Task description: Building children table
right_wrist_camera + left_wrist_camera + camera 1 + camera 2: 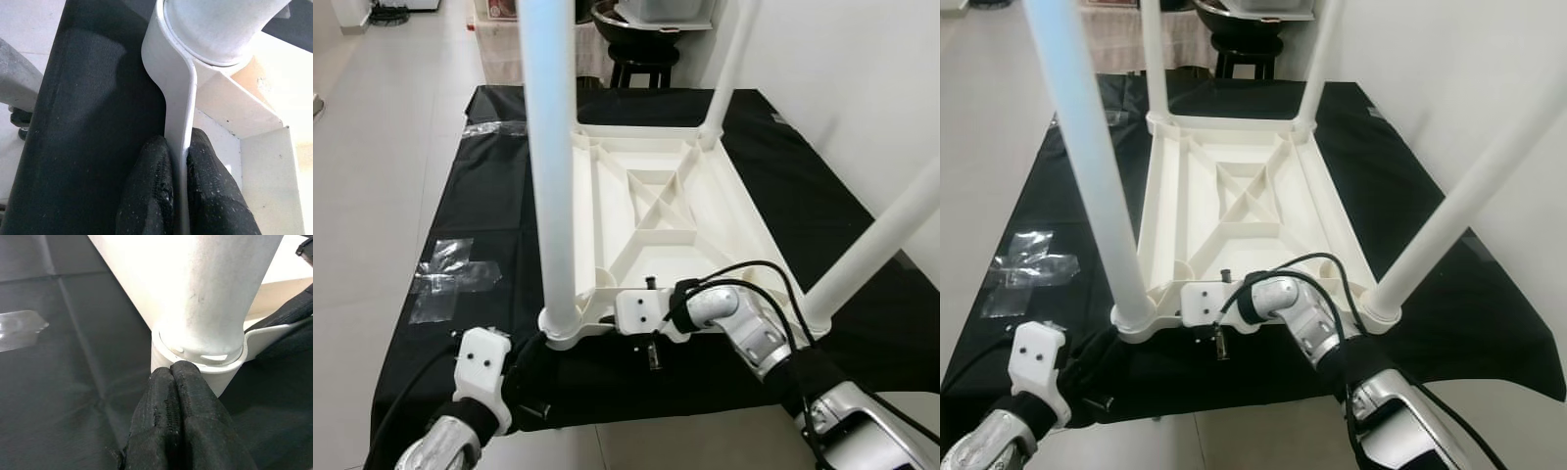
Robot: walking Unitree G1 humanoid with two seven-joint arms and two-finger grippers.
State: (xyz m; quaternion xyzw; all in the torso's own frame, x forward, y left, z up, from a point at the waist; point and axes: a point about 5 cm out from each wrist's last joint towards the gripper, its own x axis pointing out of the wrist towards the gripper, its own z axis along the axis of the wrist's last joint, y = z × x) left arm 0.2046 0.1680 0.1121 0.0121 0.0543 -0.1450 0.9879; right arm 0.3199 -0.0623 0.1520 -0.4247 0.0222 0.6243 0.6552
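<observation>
Left eye view: A white table (656, 211) is laid upside down on a black cloth (489, 196) on a raised work table. Four white legs are stood up in its corners, and the near left leg (553, 166) is seen right up close. The table is most likely kept flipped so the legs can be pushed down into their holes.

Right eye view: The right gripper (1217, 328) is placed at the near edge of the table, between the two near legs. The edge seems to be held so the table is kept from sliding. The left gripper (1102, 367) is placed low by the foot of the near left leg. Clear tape (1023, 269) is stuck on the cloth, well apart from the table. A dark stool (1253, 49) is seen far behind.

Left wrist view: The two black fingers (186, 411) are pressed together with nothing between them. Their tips are touched against the round socket (195, 360) where the leg goes in. The push is probably meant to steady that corner.

Right wrist view: The thin white rim (180, 147) of the table is squeezed between the two black fingers (151, 191). It is held tight, just beside the socket of a leg.

How far along: All four legs are seen standing, so the build looks nearly done.
</observation>
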